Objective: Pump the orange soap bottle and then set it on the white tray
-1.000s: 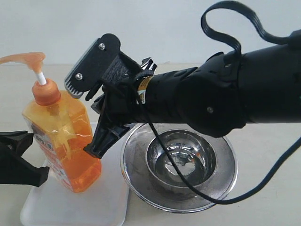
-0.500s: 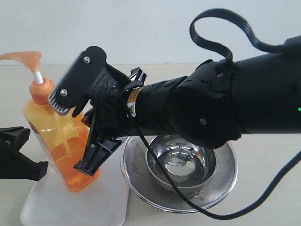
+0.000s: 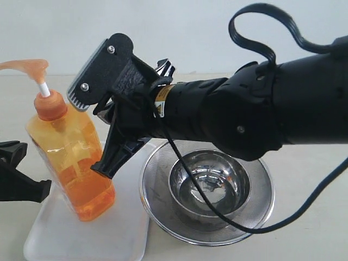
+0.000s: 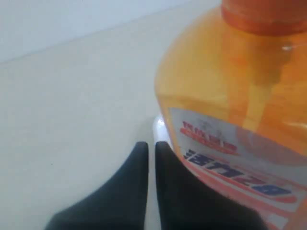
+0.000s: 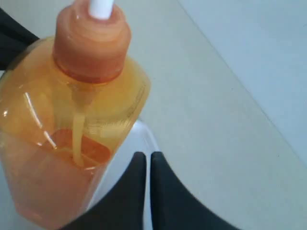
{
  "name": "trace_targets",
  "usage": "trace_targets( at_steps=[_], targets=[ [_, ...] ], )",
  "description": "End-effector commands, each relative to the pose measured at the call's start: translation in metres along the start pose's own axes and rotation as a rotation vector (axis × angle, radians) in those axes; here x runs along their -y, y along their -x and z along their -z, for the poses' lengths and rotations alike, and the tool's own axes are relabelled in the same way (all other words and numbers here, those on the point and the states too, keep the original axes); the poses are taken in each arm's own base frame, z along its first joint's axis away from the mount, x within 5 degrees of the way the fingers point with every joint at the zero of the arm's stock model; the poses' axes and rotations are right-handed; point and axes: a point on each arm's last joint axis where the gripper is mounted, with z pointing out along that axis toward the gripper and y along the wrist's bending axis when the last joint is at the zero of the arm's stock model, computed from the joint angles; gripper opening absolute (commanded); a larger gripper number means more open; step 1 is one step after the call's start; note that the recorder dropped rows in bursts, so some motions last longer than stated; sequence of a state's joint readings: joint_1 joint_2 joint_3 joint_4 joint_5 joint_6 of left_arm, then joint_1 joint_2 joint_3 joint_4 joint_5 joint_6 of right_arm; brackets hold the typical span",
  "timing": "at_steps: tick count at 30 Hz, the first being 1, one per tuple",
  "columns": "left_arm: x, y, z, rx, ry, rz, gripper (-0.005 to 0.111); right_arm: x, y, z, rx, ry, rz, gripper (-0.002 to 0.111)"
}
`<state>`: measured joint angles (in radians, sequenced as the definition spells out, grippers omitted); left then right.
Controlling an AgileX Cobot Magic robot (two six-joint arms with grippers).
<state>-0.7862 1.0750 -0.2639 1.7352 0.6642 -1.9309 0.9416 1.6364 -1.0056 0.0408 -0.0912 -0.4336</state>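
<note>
The orange soap bottle (image 3: 68,157) is seen tilted on the white tray (image 3: 60,236). The right gripper (image 5: 147,155), jaws together, is held just beside one flank, the left gripper (image 4: 151,146), likewise closed, beside the other. Its label (image 4: 230,165) is shown only from the left wrist.

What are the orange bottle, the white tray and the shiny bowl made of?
The bottle looks like orange plastic. It is glossy with bright glints, and you can see right through it. The tray seems to be rigid plastic, since it is smooth, slightly translucent white with a faint shine. The bowl looks like polished steel, because it reflects like a mirror.
</note>
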Motion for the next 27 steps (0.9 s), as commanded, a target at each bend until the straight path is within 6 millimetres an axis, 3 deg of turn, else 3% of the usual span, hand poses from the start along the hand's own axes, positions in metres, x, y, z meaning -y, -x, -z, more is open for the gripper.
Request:
trace_targets(
  at_steps=[1,8,17,27],
  targets=[
    [0.001,0.007,-0.002,0.021,0.021,0.003,0.005,0.001,-0.002,-0.007,0.010,-0.011,0.025,0.000],
    [-0.002,0.002,-0.009,-0.014,0.057,-0.010,0.005,0.001,-0.004,-0.011,0.021,-0.016,0.026,0.000],
    [0.011,0.021,-0.023,-0.032,0.009,-0.044,0.005,-0.001,-0.005,-0.011,0.006,-0.007,0.021,0.000],
    [0.014,0.020,-0.024,-0.046,-0.013,-0.046,0.005,-0.004,-0.011,-0.011,-0.063,0.026,0.008,0.000]
  ],
)
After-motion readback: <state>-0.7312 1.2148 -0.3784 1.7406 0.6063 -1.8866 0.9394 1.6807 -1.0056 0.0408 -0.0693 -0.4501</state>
